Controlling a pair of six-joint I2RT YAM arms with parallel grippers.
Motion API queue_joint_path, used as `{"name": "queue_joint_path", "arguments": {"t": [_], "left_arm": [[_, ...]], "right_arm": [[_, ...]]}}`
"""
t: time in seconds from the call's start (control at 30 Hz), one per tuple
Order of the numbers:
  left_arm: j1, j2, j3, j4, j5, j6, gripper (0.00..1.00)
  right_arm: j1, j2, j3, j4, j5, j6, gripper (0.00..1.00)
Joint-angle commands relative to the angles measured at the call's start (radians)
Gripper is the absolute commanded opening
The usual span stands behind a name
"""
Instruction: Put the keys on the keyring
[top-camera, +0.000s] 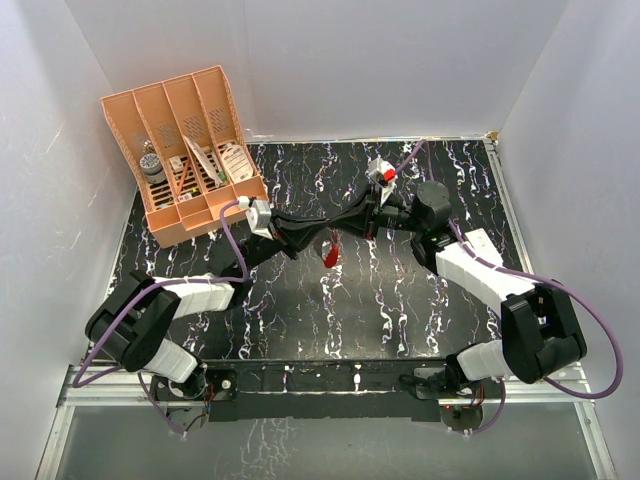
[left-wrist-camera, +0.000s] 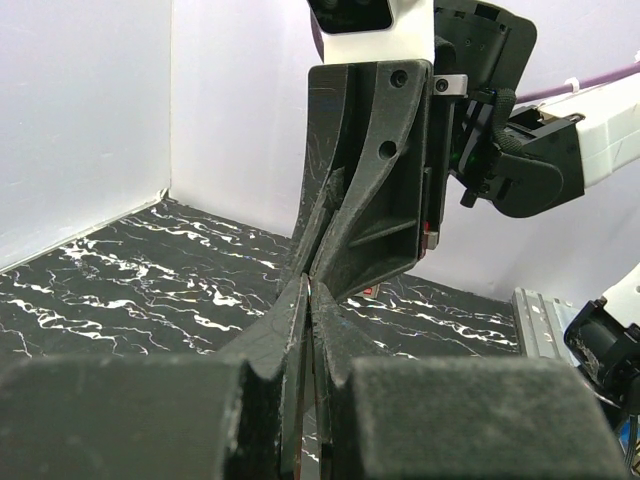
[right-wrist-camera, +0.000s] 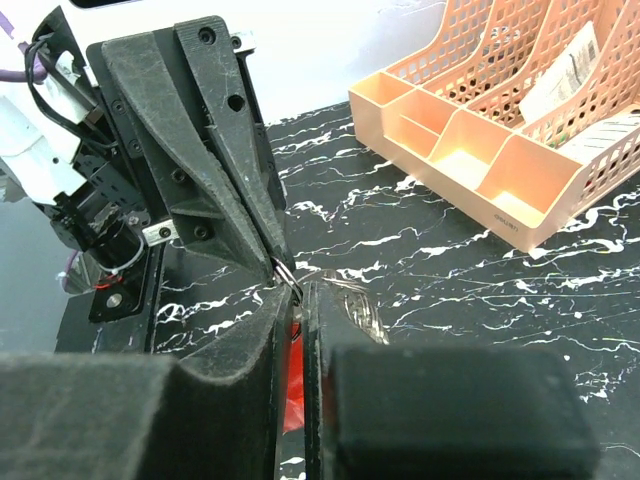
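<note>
Reaching inward, left end effector (left-wrist-camera: 308, 290) meeting right end effector (right-wrist-camera: 298, 292), both clamped

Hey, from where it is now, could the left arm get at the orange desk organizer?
Probably yes. The orange organizer stands close beside that arm's wrist, with nothing visible between them. But the left hand is shut, tip to tip with the right hand, so it would need to back off first.

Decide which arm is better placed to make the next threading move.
Right, probably. The left gripper has its jaws shut on the ring, acting as holder; the right gripper, jaws shut, meets it tip to tip and could work the ring.
</note>
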Motion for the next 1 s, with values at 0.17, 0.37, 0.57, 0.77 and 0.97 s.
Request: {"name": "queue_joint_path", "arguments": {"t": [0.17, 0.37, 0.57, 0.77, 0.97], "left_arm": [[0.010, -0.019, 0.035, 0.209, 0.059, -0.036, 0.00], [0.015, -0.025, 0.042, 0.114, 0.045, 0.001, 0.00], [0.015, -0.044, 0.059, -0.015, 0.034, 0.055, 0.00], [0.015, -0.074, 0.110, -0.208, 0.051, 0.126, 0.06], [0.015, -0.097, 0.177, -0.409, 0.068, 0.163, 0.10]], "right_arm": [[-0.004, -0.023, 0.036, 0.070, -0.008, -0.003, 0.00], [-0.004, -0.058, 0.025, 0.045, 0.009, -0.018, 0.00], [-0.004, -0.072, 0.033, -0.007, 0.019, -0.048, 0.00], [-0.003, -0.075, 0.065, -0.114, 0.020, -0.104, 0.00], [-0.003, -0.085, 0.092, -0.243, 0.060, -0.185, 0.00]]}}
